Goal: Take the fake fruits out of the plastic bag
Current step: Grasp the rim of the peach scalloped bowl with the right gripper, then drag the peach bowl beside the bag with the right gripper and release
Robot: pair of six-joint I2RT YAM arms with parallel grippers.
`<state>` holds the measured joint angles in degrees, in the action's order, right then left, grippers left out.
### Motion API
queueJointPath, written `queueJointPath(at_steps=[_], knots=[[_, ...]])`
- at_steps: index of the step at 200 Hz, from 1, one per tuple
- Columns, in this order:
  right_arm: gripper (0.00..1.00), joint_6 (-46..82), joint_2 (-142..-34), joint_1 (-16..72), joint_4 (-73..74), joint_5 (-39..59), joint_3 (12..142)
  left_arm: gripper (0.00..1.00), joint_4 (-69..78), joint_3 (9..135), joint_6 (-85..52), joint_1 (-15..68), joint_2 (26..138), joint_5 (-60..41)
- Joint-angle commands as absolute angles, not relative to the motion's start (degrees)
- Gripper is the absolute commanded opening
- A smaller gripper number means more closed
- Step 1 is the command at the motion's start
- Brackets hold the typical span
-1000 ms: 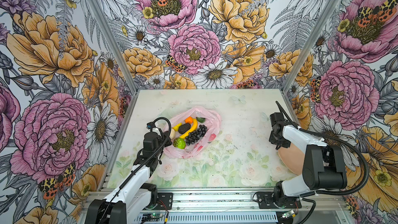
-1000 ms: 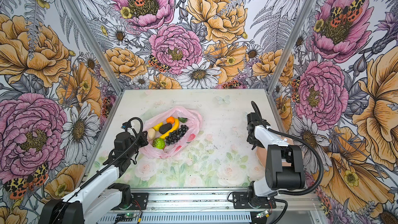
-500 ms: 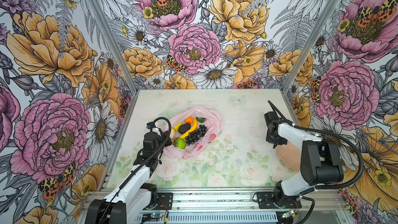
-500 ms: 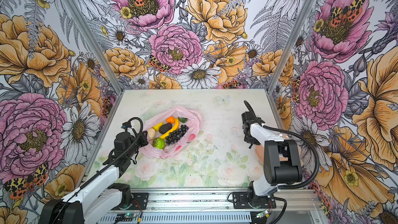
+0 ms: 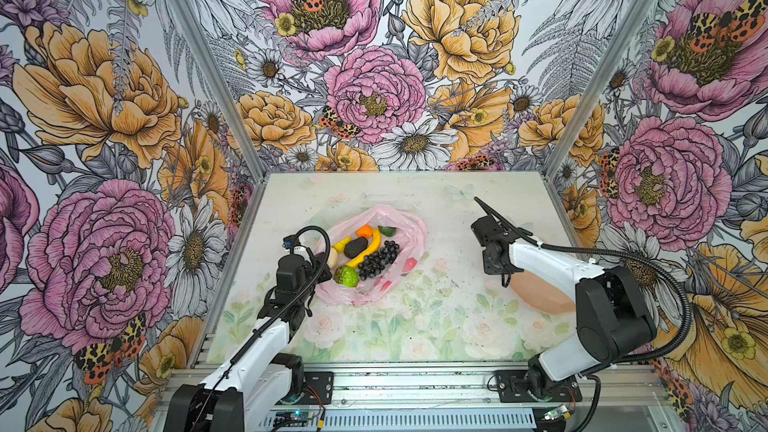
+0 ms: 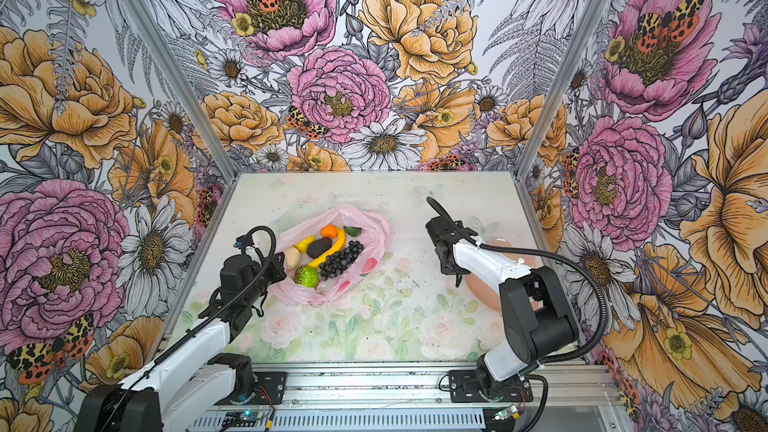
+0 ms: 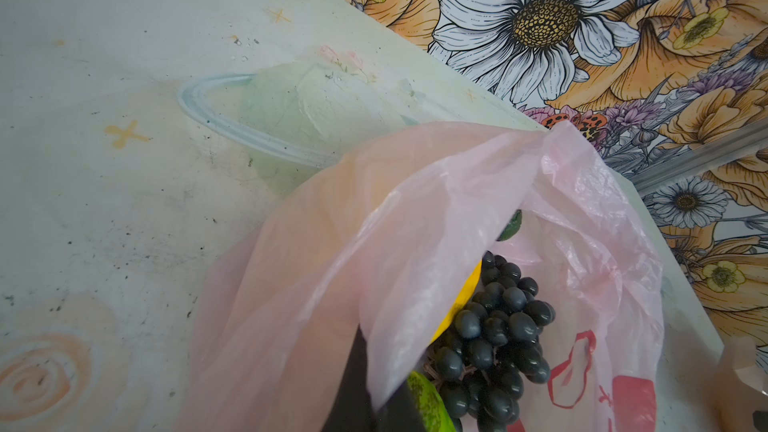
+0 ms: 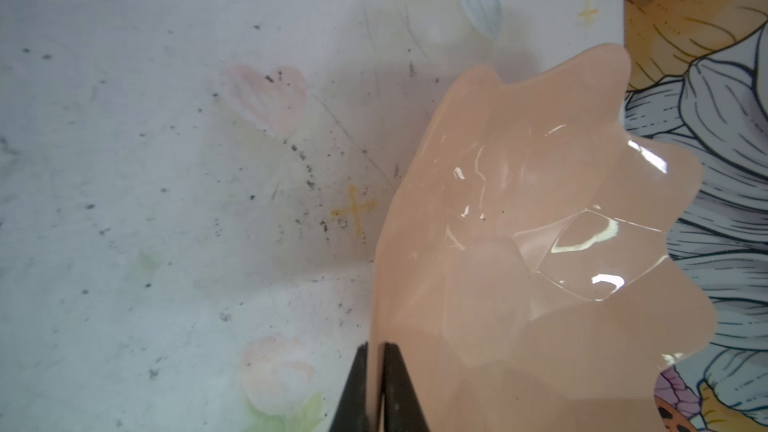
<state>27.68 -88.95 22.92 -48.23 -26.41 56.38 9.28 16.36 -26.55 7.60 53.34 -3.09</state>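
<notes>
Several fake fruits (image 5: 365, 253) lay heaped in the open plastic bag (image 5: 409, 228), left of centre on the bench (image 5: 415, 326), none yet lifted out. Your left end effector (image 5: 321, 261) was clamped on the bag's near rim, with the pink film draped up over its finger in the left wrist view. Your right end effector (image 8: 375, 349) was pinched together on the rim of the peach plate (image 8: 540, 201), well apart from the bag.

The fruits looked light, hard and smooth, so likely to slip or roll. The banana (image 5: 371, 248) offered a narrow middle to grip across. The grape bunch (image 5: 377, 258) offered a knobbly surface, though its beads might flex. The bumpy green citrus (image 5: 346, 276), nearest the held rim, was probably too round for a shallow pinch. The bag was thin, limp and crinkly, and would likely ride up with any fruit unless you kept its rim held.

Against the frame a second before, your right arm had swung in toward the middle and its jaws had come together on the plate. Your left arm, the bag and the fruits had not shifted.
</notes>
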Motion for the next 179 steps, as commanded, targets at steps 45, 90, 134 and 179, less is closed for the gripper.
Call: queueJointPath(at_steps=[45, 90, 134, 179], knots=[[0.09, 34.31, -90.13, 41.23, -52.24, -20.04, 63.95, 0.0, 10.39, 15.47, -25.49, 7.01, 52.38, -2.98], [0.11, 34.17, -92.81, 51.15, -55.38, -17.13, 68.64, 0.0, 10.66, 15.42, -25.49, 7.03, 52.47, -2.97], [0.23, 32.83, -93.45, 55.14, -55.73, -14.15, 71.62, 0.0, 10.44, 15.39, -25.49, 6.99, 52.27, -2.64], [0.5, 25.62, -88.14, 51.81, -55.29, -7.86, 72.86, 0.0, 10.45, 15.46, -25.51, 7.02, 52.29, -2.77]])
